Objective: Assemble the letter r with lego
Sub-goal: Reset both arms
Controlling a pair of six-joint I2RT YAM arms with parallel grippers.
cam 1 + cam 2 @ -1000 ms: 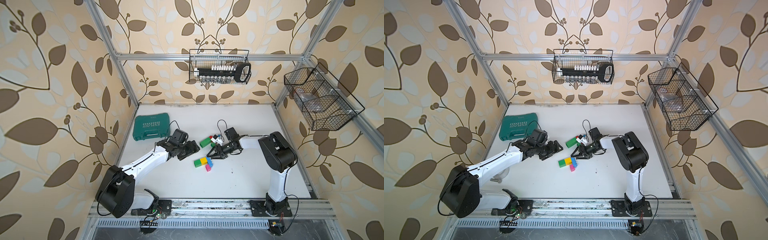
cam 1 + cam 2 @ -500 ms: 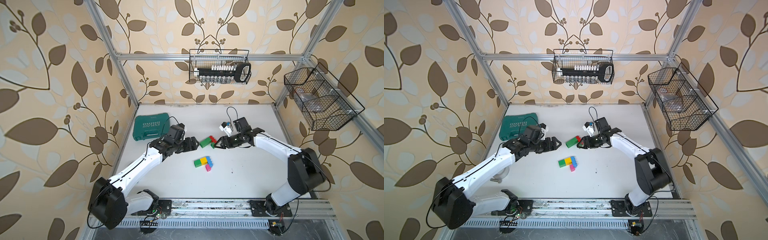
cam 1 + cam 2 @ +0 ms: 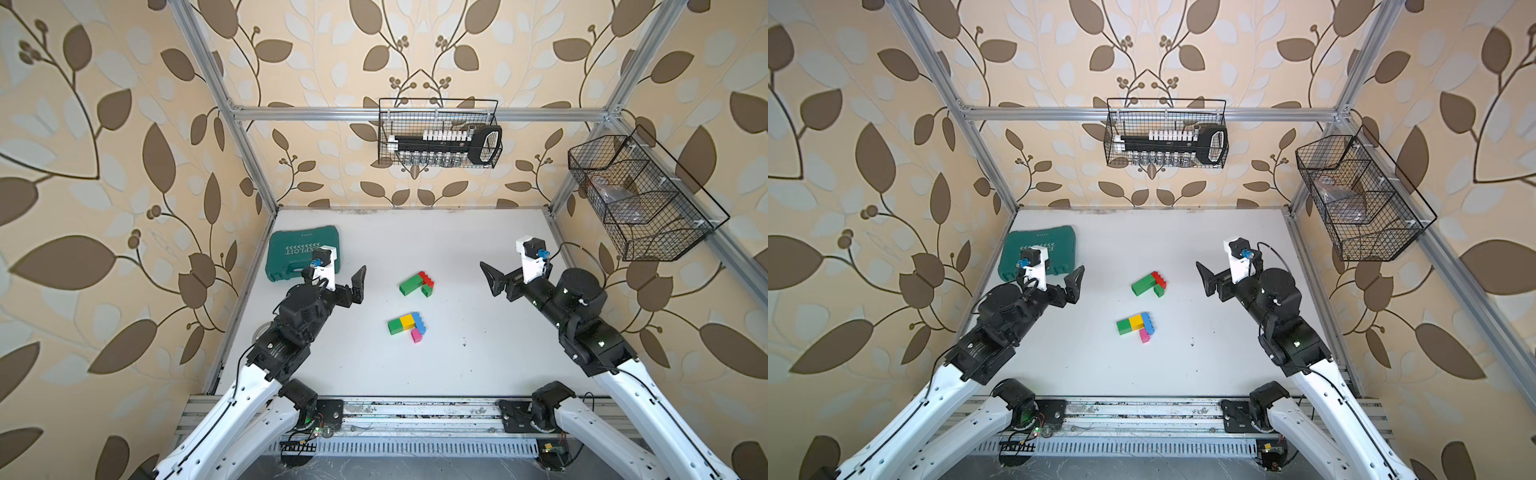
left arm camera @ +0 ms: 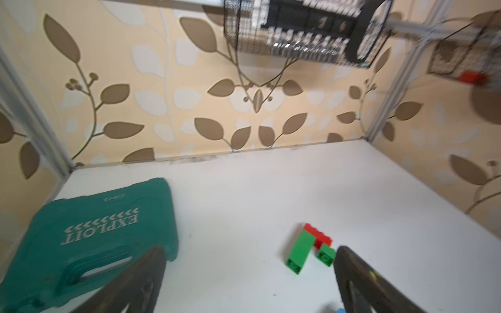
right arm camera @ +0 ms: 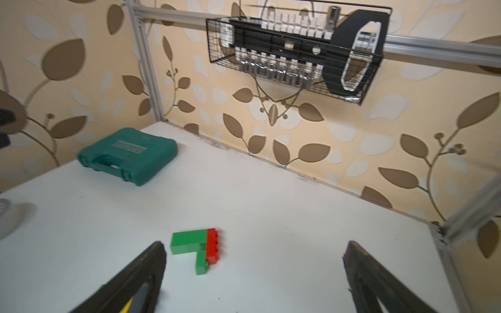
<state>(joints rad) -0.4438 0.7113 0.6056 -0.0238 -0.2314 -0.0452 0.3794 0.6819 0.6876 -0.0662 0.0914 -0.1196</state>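
Note:
Two lego builds lie mid-table in both top views. A green, red and green one (image 3: 417,284) (image 3: 1149,284) lies farther back, and also shows in the left wrist view (image 4: 309,248) and the right wrist view (image 5: 199,245). A green, yellow, blue and pink one (image 3: 407,326) (image 3: 1137,325) lies nearer the front. My left gripper (image 3: 334,277) (image 3: 1052,277) (image 4: 249,250) hangs open to the left of the bricks, holding nothing. To their right my right gripper (image 3: 513,270) (image 3: 1227,271) (image 5: 254,245) is open too, and holds nothing.
A teal tool case (image 3: 302,257) (image 4: 89,233) (image 5: 127,155) lies at the back left, just behind my left gripper. A wire basket with a socket set (image 3: 438,135) hangs on the back wall. Another wire basket (image 3: 636,199) hangs on the right wall.
Both arms have drawn back from the bricks, left arm leftward, right arm rightward. The right gripper has let go of the green and red build and opened wide. The left gripper has opened wider.

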